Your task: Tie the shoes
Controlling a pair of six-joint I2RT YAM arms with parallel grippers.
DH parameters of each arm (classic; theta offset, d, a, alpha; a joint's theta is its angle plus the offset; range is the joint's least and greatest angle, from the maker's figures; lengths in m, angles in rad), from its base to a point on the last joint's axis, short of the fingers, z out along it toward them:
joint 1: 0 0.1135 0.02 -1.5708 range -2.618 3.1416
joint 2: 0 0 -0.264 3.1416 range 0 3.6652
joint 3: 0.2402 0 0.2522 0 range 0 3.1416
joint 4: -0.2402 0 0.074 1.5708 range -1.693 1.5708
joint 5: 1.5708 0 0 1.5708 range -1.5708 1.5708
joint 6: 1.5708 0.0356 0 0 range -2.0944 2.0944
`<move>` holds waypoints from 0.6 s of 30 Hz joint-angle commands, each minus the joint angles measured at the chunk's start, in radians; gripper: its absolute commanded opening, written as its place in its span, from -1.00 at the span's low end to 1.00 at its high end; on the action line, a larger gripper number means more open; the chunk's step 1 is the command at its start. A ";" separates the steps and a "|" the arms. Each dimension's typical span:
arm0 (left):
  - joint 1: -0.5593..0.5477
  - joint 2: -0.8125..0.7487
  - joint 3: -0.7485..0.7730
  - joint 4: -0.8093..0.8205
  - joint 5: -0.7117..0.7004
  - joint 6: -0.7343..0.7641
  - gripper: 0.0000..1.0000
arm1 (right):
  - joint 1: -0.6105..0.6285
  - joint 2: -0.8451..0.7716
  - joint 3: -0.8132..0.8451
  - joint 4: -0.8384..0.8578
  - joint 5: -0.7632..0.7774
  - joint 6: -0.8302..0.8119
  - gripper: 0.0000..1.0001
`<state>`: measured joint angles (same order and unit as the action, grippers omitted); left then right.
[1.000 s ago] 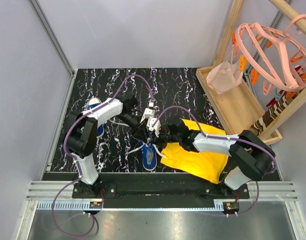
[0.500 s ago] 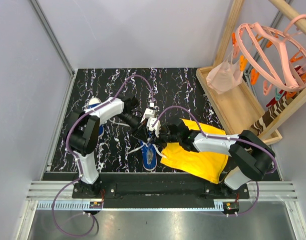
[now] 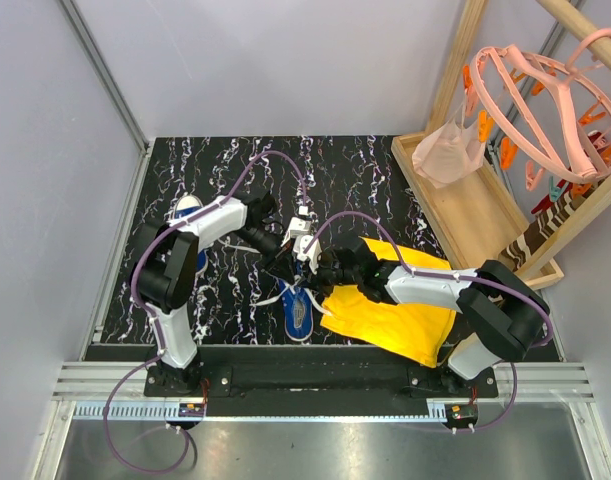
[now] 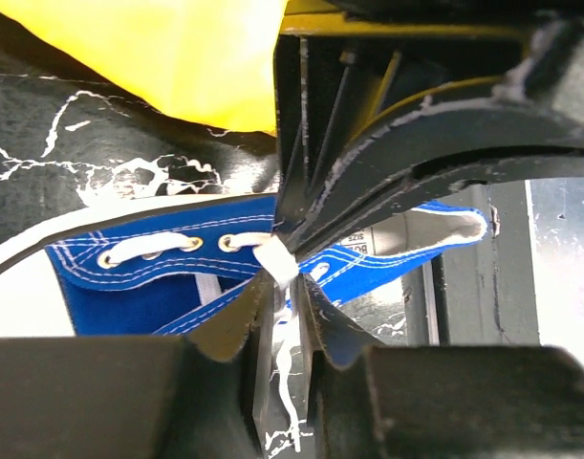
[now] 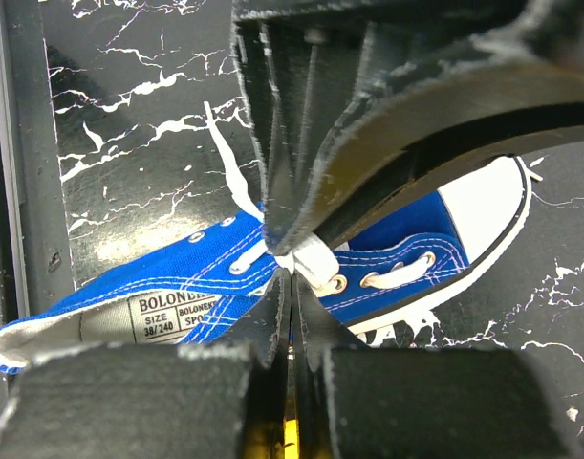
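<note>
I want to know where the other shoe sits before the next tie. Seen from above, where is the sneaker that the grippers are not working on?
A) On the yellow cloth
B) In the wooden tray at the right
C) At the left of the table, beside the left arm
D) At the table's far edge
C: the second sneaker shows its white toe cap at the left of the table, partly hidden by the left arm.

The left arm [image 3: 210, 220] and right arm [image 3: 425, 287] wear white shells between black joints, sit on black bases [image 3: 173, 376], trail looping purple cables [image 3: 270, 153], and end in the matte black left hand [image 4: 282, 287] and right hand [image 5: 292, 277] with scuffed, pale-edged fingers [image 5: 263, 325].
</note>
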<state>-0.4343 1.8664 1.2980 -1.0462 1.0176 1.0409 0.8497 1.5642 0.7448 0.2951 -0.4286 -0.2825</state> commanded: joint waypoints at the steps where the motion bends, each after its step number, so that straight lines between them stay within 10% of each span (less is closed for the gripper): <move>1: -0.003 -0.058 -0.014 0.041 -0.010 -0.008 -0.77 | -0.008 -0.019 0.028 0.047 0.011 0.009 -1.00; 18: -0.014 -0.162 -0.078 0.101 -0.054 0.041 -1.00 | -0.192 -0.101 0.094 -0.154 -0.199 0.206 -0.40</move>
<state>-0.4248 1.7756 1.2461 -0.9382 0.9783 0.9928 0.7662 1.4872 0.7757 0.2062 -0.5858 -0.2176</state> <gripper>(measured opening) 0.007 0.293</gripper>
